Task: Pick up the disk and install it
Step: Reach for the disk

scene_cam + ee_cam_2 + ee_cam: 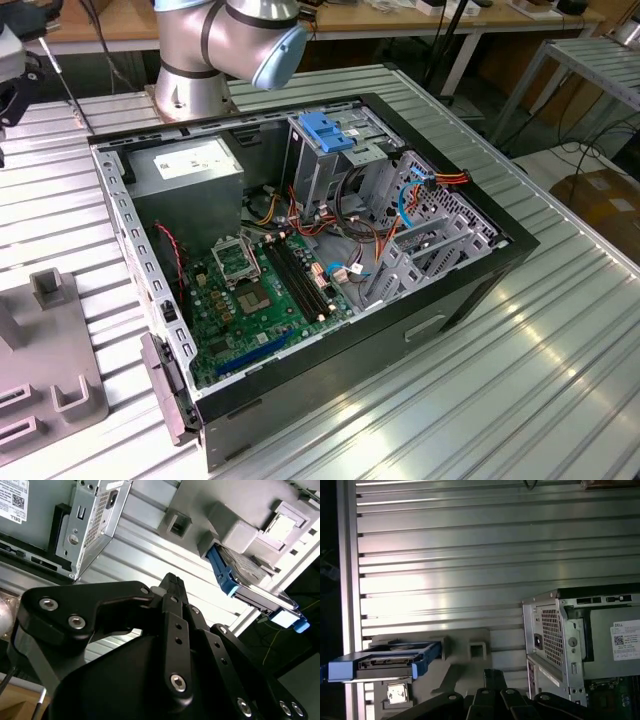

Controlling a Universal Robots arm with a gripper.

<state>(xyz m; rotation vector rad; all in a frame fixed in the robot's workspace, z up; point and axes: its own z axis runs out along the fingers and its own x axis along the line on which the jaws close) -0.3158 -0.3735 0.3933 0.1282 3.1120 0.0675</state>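
The disk (248, 586) is a flat grey drive with blue side rails. It rests in a grey holder (240, 530) on the ribbed metal table, beside the computer case; it also appears in the first wrist view as the disk (385, 662). My gripper (170, 580) is black, and its fingertips are shut together with nothing between them. It hovers over the table between the case and the holder, apart from the disk. The gripper's (494, 674) tips also show in the first wrist view.
In the exterior view the open computer case (480, 270) lies on its side with the motherboard (260, 290), a blue-topped drive cage (328, 130) and the power supply (190, 165) exposed. A grey fixture plate (50, 380) sits on that view's left. The arm's base (195, 60) stands behind the case.
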